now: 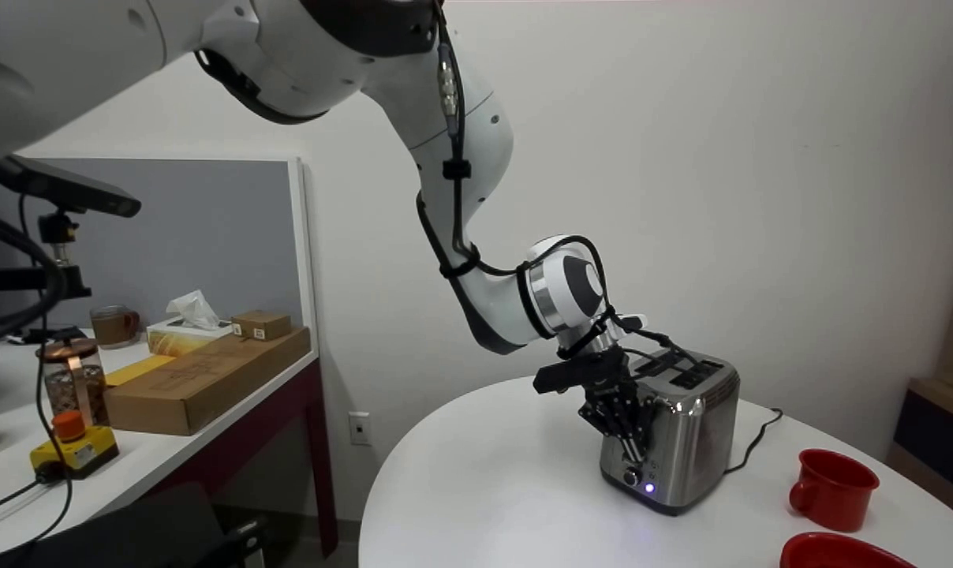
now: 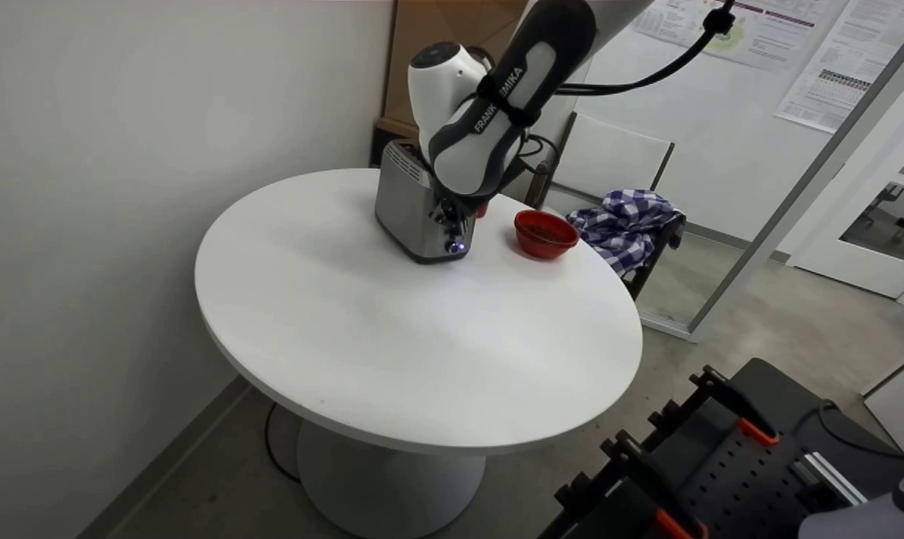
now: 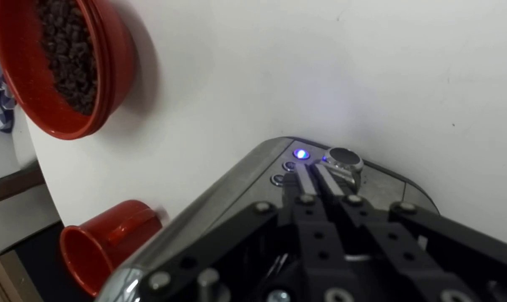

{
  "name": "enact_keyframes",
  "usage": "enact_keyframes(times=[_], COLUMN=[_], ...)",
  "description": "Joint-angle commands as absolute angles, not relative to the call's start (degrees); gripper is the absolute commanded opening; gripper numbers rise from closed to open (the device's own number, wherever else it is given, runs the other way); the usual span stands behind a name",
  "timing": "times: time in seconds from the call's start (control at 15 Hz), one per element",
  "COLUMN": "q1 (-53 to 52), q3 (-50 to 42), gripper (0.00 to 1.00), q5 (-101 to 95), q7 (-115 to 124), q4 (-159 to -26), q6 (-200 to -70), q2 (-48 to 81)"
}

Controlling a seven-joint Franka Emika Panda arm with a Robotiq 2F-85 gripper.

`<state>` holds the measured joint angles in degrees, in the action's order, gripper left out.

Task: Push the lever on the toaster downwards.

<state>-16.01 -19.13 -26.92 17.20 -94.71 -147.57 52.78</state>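
Observation:
A silver toaster (image 1: 693, 446) stands upright on the round white table (image 1: 476, 473); it also shows in an exterior view (image 2: 411, 206) and in the wrist view (image 3: 383, 184). Its front has a round knob (image 3: 343, 156) and a button lit blue (image 3: 301, 154). A silver piece that looks like the lever (image 3: 344, 173) lies low on the front, close to the knob, partly hidden by my right finger. My gripper (image 3: 310, 165) points down along the toaster's front, fingers together with a thin gap and nothing seen between them. Its tips (image 1: 634, 455) are just above the knob; contact cannot be told.
A red mug (image 1: 835, 489) stands beside the toaster. A red bowl (image 2: 545, 236) with dark pieces in it stands near the table's edge. The toaster's black cord (image 1: 756, 443) runs along the table behind it. A wall (image 1: 682, 158) rises behind the table.

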Motion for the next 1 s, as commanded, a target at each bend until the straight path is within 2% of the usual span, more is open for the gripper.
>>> enact_keyframes(times=[0.0, 0.13, 0.53, 0.93], q1=[-14.3, -12.0, -6.0, -0.3], q3=[-16.2, -13.2, -7.5, -2.1], gripper=[0.38, 0.54, 0.99, 1.0], q5=[-23.6, -20.8, -13.7, -5.4], q7=[15.0, 12.6, 8.9, 0.9], q4=[-89.8, -88.2, -96.4, -111.3], q6=[-136.7, -130.4, -123.5, -123.2], q2=[52.5, 49.8, 35.4, 16.8])
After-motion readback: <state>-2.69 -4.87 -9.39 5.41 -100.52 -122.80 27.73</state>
